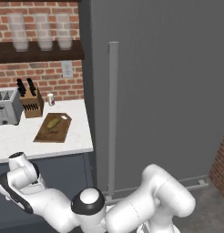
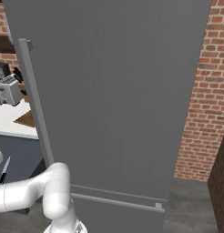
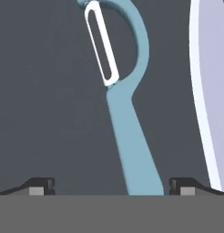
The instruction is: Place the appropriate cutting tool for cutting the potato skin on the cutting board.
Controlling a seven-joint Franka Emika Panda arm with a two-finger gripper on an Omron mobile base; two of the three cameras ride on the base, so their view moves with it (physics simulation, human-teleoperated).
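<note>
Hand view: I see the light-blue peeler running from bottom centre up to the top of the frame, looped head w/ white blade at the top, handle dropping down betw. the two dark finger tips of the end effector. The tips sit wide apart at lower left and lower right, clear gaps on both sides of the handle, so no pad contact visible; whether it's actually gripped I can't tell. Dark grey surface behind it, a pale curved edge down the right side of the frame.

Left base view: cutting board lies on the white worktop at mid-left, potato on its upper part, small pale spot near the board's upper right corner. Knife block w/ black handles stands just above the board, toaster at the left edge, small can by the brick wall. Tall grey fridge takes the centre and right. Arm is folded low across the bottom, wrist at lower left below the worktop edge.

Right base view: fridge door up close, toaster and a corner of the board at left, brick wall at right.
</note>
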